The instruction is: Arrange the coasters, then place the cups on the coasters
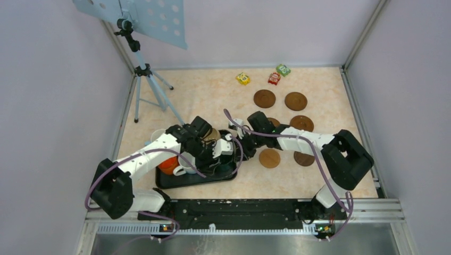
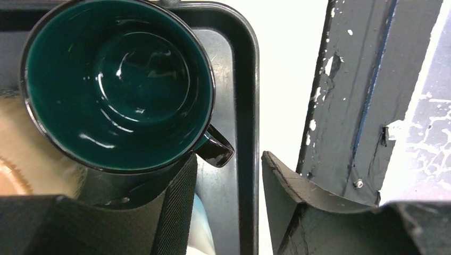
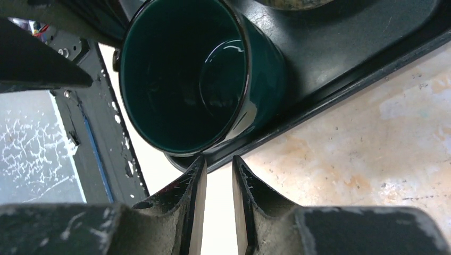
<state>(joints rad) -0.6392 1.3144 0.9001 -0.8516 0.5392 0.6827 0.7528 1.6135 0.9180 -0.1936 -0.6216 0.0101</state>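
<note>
Coasters laid over the table's right half, no cup on any yet; my left fingers spread beside the handle of the green cup in the tray, right fingers narrowly apart, empty.

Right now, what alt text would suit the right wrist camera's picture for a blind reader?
An empty dark green mug stands at the edge of a black tray. The right claw sits just short of it, fingers nearly together, gripping nothing.
</note>
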